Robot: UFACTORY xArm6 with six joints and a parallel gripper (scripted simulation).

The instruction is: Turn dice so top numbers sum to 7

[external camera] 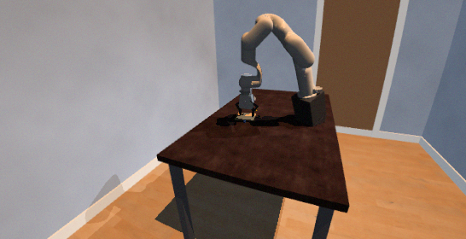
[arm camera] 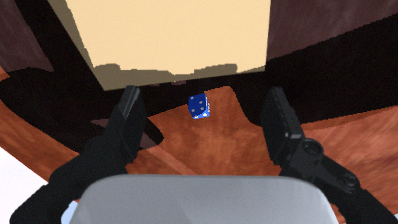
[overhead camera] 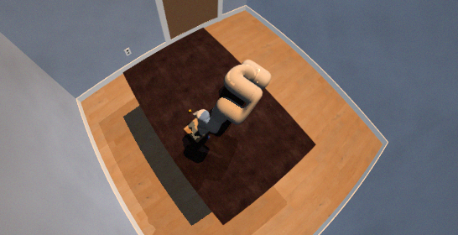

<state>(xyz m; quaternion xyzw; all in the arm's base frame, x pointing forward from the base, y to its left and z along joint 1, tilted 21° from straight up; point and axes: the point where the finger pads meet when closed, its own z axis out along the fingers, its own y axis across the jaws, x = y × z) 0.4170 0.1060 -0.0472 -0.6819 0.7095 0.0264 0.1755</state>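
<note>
Soft even light, dark shadows under the arm [external camera: 273, 44], top view bowed at edges.

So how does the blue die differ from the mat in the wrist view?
The blue die is a small cube with white pips; the mat is a wide, flat tan sheet. The die sits on bare table wood, just off the mat's shaded edge. Both lie below the open gripper, untouched.

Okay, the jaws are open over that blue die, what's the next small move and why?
Probably lower the gripper straight down so its fingers flank the blue die, then close. The jaws stand wide and hold nothing, and the die sits between them, on the brown table just short of the tan mat, so it still has to be put on the mat.
</note>
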